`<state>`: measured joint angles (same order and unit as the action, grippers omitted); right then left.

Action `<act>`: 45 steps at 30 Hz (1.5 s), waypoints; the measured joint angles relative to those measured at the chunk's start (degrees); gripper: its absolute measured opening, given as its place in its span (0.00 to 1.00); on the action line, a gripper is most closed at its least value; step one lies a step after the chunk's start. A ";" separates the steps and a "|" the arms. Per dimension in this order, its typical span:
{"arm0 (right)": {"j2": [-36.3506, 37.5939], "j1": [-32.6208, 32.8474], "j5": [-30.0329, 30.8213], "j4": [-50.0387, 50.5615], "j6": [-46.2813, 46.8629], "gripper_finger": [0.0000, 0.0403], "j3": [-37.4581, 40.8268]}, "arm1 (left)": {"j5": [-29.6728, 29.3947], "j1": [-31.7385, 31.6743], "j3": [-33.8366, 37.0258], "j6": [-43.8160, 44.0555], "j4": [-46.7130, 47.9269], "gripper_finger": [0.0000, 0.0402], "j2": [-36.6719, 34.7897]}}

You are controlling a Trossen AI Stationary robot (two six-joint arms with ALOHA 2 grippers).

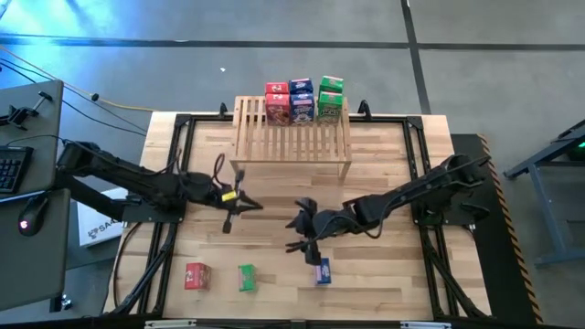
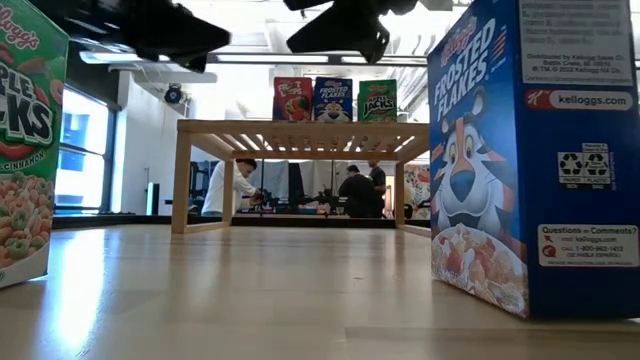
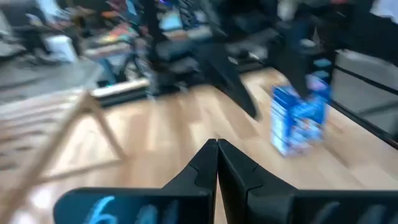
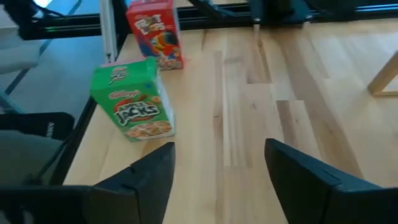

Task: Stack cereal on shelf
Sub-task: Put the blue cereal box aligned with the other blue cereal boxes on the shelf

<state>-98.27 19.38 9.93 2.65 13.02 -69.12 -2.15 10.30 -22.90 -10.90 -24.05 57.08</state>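
Hovering with fingers spread beside the blue box (image 1: 323,270), the right gripper (image 1: 306,239) could tip it when descending; the left gripper (image 1: 239,203) is moving, pressed together.

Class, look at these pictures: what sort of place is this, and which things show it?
Probably a robotics lab or workshop. Two dark robot arms work at a framed wooden table on a bare concrete floor, a keyboard sits on a side desk, and people sit at workbenches behind.
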 joint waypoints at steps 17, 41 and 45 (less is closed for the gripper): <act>-0.16 4.10 -1.82 0.00 4.34 0.07 -0.02 | -10.14 13.96 0.02 5.96 4.38 0.00 2.43; -1.15 17.85 10.81 54.98 77.58 0.79 -24.12 | -16.58 15.04 0.02 11.24 4.84 0.00 2.45; -4.50 16.78 7.30 54.35 81.18 0.83 -24.11 | -16.59 15.04 0.02 10.16 5.00 0.00 2.45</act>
<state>-102.76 36.15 17.23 57.00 94.20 -93.23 -18.74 25.34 -22.87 -0.74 -19.05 59.53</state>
